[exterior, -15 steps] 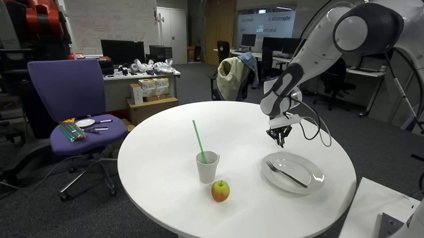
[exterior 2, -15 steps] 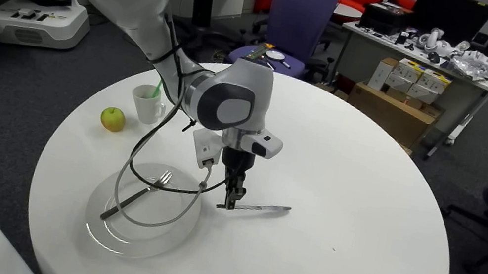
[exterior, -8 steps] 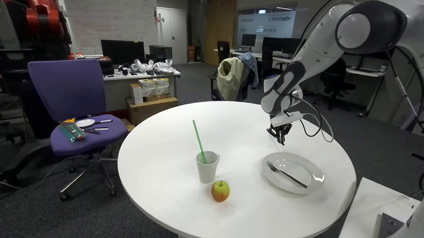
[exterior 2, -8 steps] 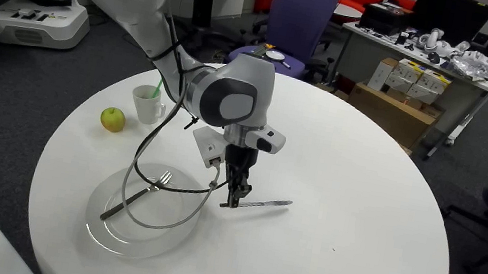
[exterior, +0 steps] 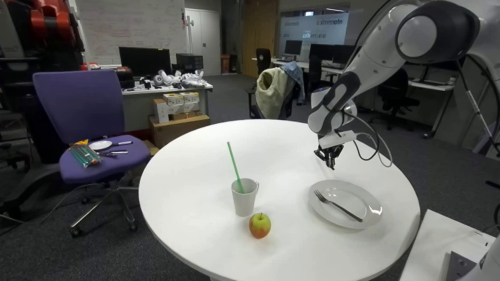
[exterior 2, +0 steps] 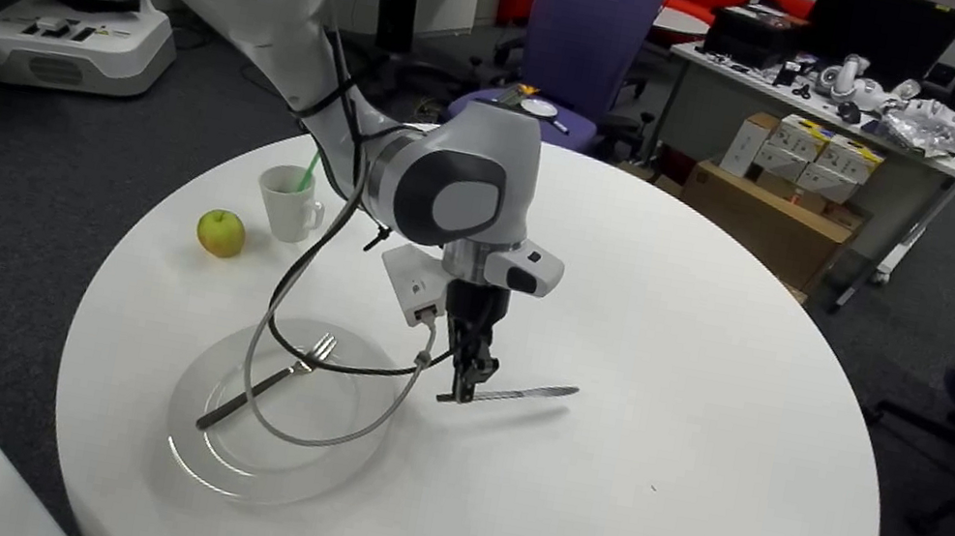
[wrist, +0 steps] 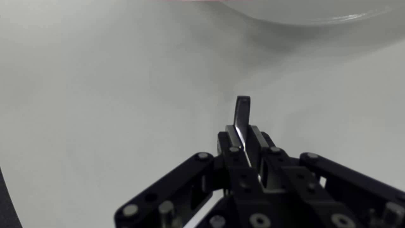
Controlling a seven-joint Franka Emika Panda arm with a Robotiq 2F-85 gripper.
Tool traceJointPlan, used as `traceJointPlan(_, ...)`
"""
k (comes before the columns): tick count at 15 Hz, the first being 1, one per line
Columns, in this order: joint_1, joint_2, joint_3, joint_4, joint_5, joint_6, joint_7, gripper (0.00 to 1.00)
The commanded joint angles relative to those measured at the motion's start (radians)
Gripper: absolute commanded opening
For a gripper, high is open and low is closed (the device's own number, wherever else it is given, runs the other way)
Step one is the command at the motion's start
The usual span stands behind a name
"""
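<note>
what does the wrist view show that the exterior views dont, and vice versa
Only the wrist view: a close look at both fingers closed on the knife handle, one each side.
Only the exterior views: mug, straw, apple, fork, arm and purple chair.
Shared: gripper, plate, table and, in an exterior view, the knife.

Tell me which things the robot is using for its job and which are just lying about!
In the job:
gripper
knife, held in it

Probably just lying about:
plate
fork, on the plate
apple
mug with a green straw
</note>
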Motion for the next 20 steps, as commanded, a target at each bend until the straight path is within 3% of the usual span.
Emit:
traceJointPlan(1,-0.016,-0.001,0.015,0.005,-0.014,-0.004,0.008,0.12)
traceJointPlan(4,-0.016,-0.001,0.015,0.005,-0.014,-0.004,0.008,0.12)
traceJointPlan(5,-0.016,-0.001,0.015,0.005,-0.014,-0.004,0.008,0.03)
traceJointPlan(6,-0.023,-0.017,0.032,0.012,0.002,-0.023,-0.010,0.03)
traceJointPlan(13,0.009,-0.261,0.021,-0.144,-0.075,0.123,-0.047,0.03)
traceJointPlan(20,-0.061,-0.526,0.150,-0.411,-0.019,0.128,-0.417,0.03)
